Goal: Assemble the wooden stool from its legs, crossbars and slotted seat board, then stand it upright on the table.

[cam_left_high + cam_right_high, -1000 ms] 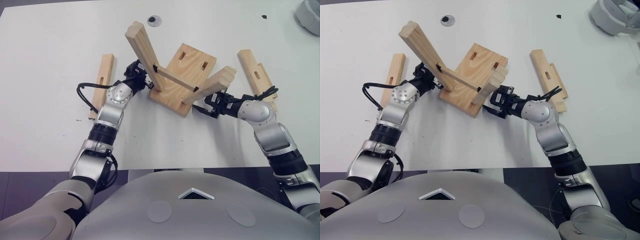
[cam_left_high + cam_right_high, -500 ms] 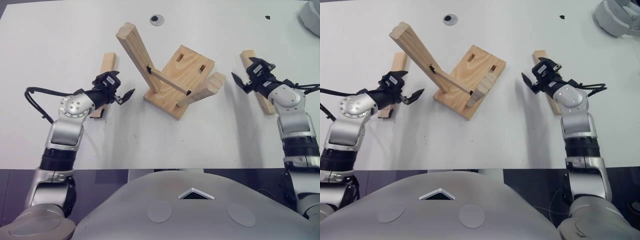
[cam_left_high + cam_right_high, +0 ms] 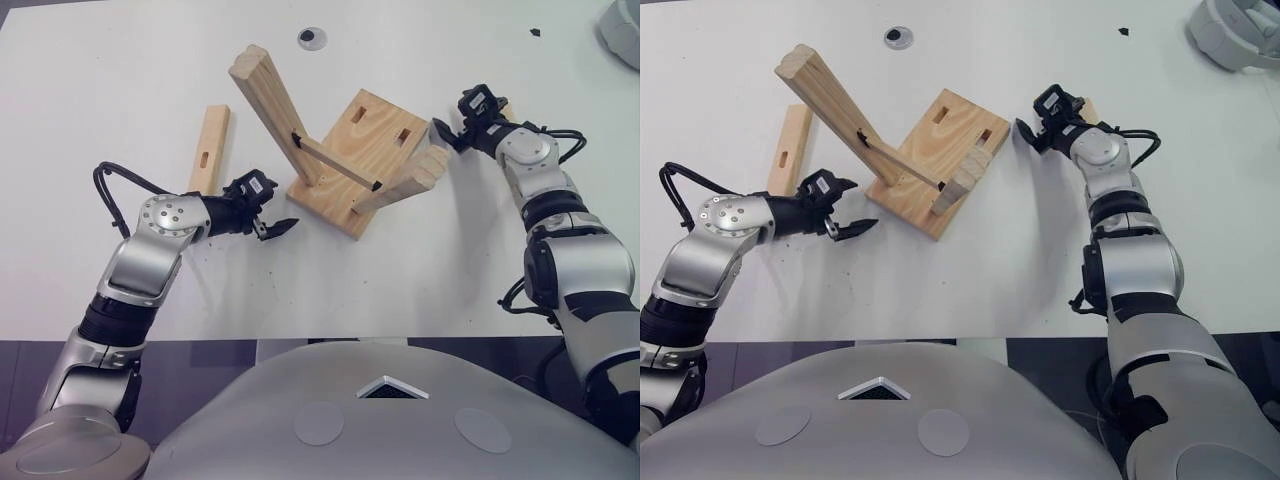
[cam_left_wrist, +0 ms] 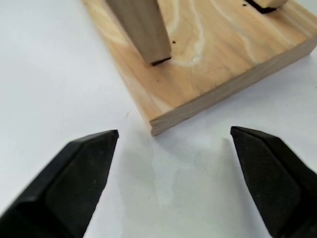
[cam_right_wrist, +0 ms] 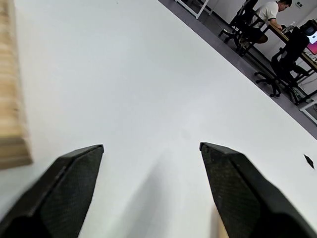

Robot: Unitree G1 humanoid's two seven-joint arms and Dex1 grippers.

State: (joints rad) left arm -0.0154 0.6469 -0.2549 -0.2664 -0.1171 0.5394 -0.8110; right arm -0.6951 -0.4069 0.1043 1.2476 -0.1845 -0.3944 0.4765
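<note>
The slotted seat board [image 3: 372, 140] lies flat mid-table, with two legs plugged into it. A long leg [image 3: 268, 105] leans up to the left, a like leg [image 3: 412, 180] stands up on the right, and a thin crossbar [image 3: 340, 165] joins them. A loose leg [image 3: 208, 150] lies to the left. My left gripper [image 3: 276, 229] is open just off the board's near-left corner [image 4: 163, 119], touching nothing. My right gripper [image 3: 447, 137] is open and empty beside the board's right corner. Another loose piece [image 3: 1087, 105] peeks out behind the right wrist.
A small black disc [image 3: 311, 39] sits at the table's [image 3: 330, 290] far side. A grey-white object [image 3: 622, 25] occupies the far right corner. Bare tabletop stretches between the stool parts and the near edge.
Both open grippers had drawn away from the stool to the loose side pieces. The left has now come back to the board's near-left corner, and the right to its right corner.
</note>
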